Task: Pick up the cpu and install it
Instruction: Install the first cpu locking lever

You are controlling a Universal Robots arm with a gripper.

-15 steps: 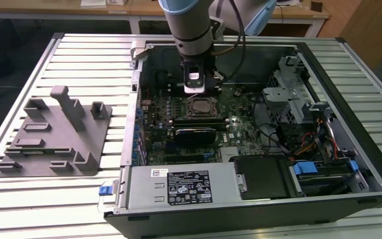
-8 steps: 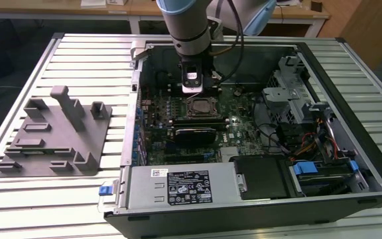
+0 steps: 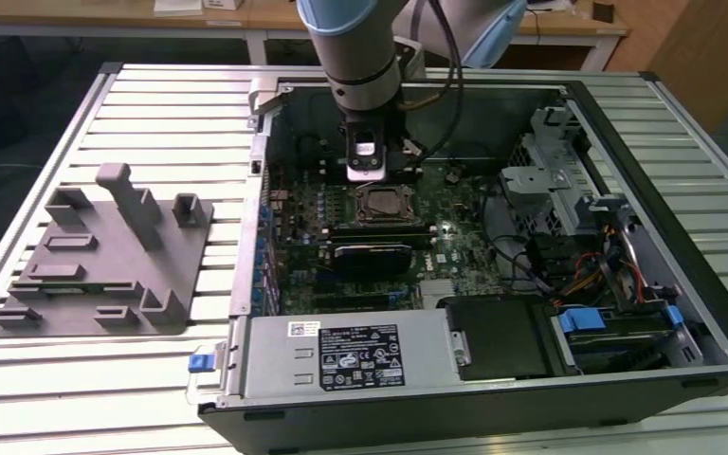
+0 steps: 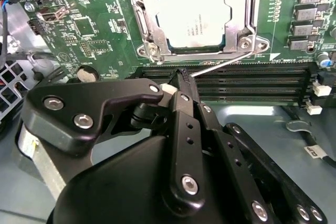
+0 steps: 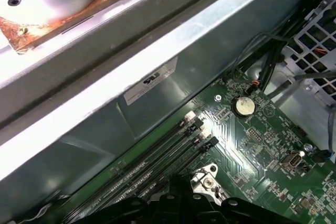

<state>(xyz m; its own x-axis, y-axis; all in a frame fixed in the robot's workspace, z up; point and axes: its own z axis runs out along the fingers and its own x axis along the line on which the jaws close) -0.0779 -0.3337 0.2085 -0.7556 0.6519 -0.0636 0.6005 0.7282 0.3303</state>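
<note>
The cpu, a small silvery square chip, lies flat in the socket on the green motherboard, with the metal socket frame around its edges. In the exterior view the cpu is in the middle of the open computer case, just below my gripper. My gripper hangs low over the memory slots beside the socket, its black fingers pressed together. Its tip is at the end of the thin socket lever; I cannot tell whether it touches the lever.
A grey fixture with upright posts lies on the slatted table at the exterior view's left. Inside the case are a black module, the power supply, drive bays and cables. The case wall runs close beside the memory slots.
</note>
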